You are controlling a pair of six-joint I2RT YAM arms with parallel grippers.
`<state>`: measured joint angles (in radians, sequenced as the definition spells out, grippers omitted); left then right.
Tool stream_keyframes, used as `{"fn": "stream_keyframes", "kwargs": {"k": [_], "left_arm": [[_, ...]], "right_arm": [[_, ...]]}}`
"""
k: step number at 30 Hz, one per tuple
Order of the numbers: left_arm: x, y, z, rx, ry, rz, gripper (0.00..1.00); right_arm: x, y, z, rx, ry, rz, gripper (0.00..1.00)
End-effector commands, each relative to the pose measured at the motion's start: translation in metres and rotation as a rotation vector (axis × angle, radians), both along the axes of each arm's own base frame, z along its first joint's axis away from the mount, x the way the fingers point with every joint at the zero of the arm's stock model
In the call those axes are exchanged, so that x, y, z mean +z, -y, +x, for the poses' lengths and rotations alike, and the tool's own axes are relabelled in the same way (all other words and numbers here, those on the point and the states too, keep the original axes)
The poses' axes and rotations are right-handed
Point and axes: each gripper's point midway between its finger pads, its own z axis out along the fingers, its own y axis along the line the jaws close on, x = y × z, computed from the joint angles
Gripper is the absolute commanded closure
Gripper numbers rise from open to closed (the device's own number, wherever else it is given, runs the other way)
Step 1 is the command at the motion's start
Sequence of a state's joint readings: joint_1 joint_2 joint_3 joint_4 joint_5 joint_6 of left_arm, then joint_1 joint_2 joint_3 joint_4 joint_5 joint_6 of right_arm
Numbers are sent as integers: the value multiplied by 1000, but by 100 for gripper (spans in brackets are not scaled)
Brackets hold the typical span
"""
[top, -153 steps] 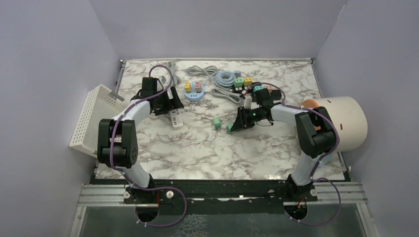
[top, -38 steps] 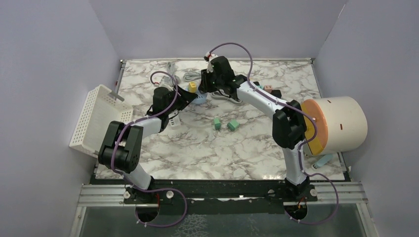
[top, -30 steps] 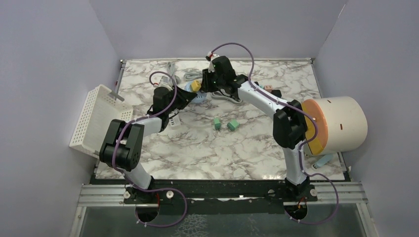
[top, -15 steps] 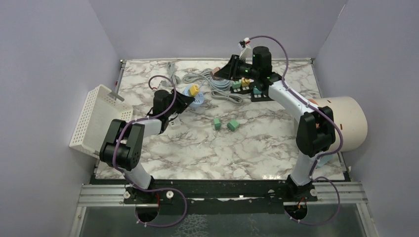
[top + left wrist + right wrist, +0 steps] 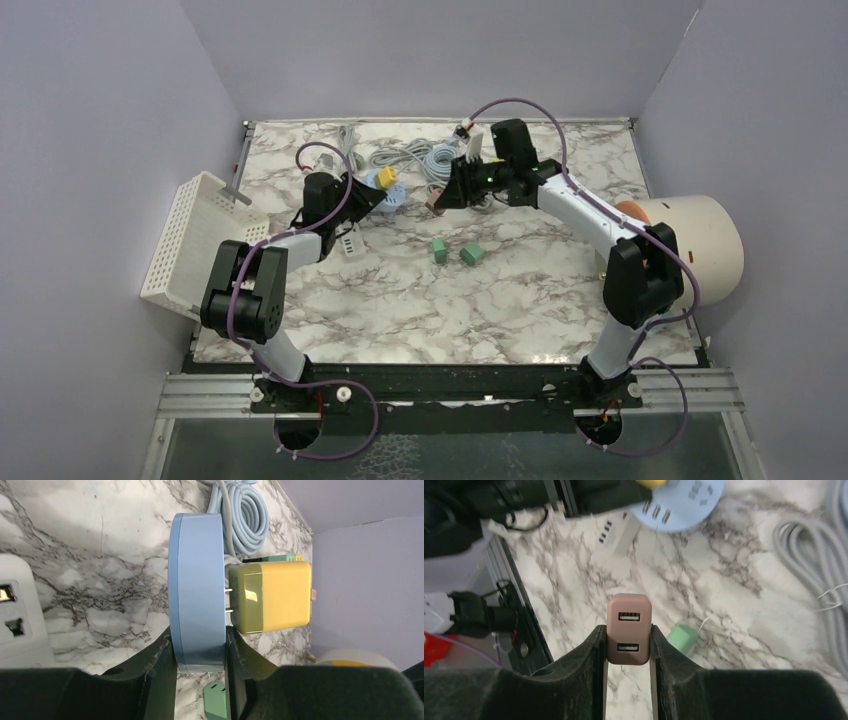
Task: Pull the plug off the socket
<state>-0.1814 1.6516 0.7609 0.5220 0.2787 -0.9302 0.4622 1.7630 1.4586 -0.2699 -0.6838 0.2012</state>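
Nearside of the round blue plastic socket disc (image 5: pixel 196 580), two small green plugs (image 5: pixel 439 249) lie loose on the marble counter (image 5: pixel 500 300). Left pincer (image 5: pixel 200 652) is clenched on the disc's rim, with the disc face up, slightly tilted. Boxy yellow plug (image 5: pixel 272 597) sits in it with prongs showing. Risk: a rim-only grip lets the disc twist on the next pull. Right of the disc, right pincer (image 5: pixel 629 640) grasps a pink two-port USB plug (image 5: pixel 629 627), clear of the socket. Disc face is edge-on or cut off, so prong depth is unclear.

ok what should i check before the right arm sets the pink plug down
1. Hold on the pink USB plug by the right gripper: ok.
2. That plug clear of the round blue socket hub: ok.
3. Hub rim clamped by the left gripper: ok.
4. The yellow plug out of the hub: not ok, prongs partly seated.
5. Height above the marble table: cannot tell.
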Motion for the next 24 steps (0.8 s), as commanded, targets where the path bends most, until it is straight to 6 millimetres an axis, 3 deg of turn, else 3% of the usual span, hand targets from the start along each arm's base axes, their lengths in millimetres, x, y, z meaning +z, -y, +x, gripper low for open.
{"fn": "stream_keyframes", "kwargs": {"k": [1,7,14,20,22,24], "left_arm": [[39,-17,23,-14,131,70,100],[44,-17,28,-90,126,138,100],[42,-20,25,-121,111,202,100],[45,-19,21,-131,98,204,100],[44,-20,20,-133,90,213,100],[45,-22,20,-127,87,219,100]], "right_arm": [[-56,-12,-59,237,-82,-134,99],[-104,-47,-82,348,-184,-174,97],[-152,-62,-75,349,-268,-218,85],[-144,-66,-59,307,-197,-223,55],[-133,-67,-52,285,-152,-219,43],[-118,-68,-44,248,-93,-205,39]]}}
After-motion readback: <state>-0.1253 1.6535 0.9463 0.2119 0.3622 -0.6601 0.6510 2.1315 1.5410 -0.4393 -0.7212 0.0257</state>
